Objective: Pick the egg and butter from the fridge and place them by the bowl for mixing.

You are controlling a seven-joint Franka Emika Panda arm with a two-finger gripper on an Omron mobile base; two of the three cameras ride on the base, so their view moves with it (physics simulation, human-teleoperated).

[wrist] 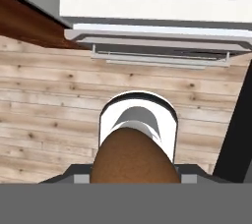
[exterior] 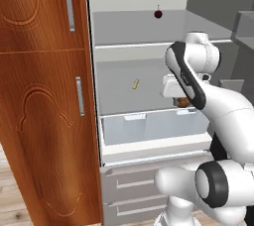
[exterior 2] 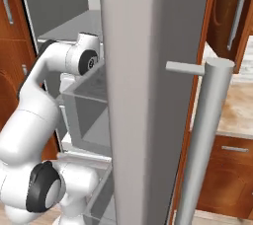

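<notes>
The egg [wrist: 134,156] sits right between the fingers of the hand [exterior: 181,102], which is clamped on it; in the hand view the brown oval sits at the very bottom, close up against the lens, with plank floor and the fridge's lower drawer fronts beyond it. So the hand points down and outward, likely so the egg can be carried out of the fridge [exterior: 149,41] without bumping the shelf above. In the left base view the egg peeks out as a brown spot just under the white wrist, above the translucent drawer [exterior: 149,126], at the front right of the middle shelf. The butter [exterior: 135,84] lies on that same shelf, further back and to the left, well apart from the hand, untouched. A dark red fruit [exterior: 158,13] sits on the upper shelf, not part of the job. Fridge door [exterior 2: 148,95] stands open and blocks most of the right base view. Judgement: egg picked, not yet delivered; butter comes after.
</notes>
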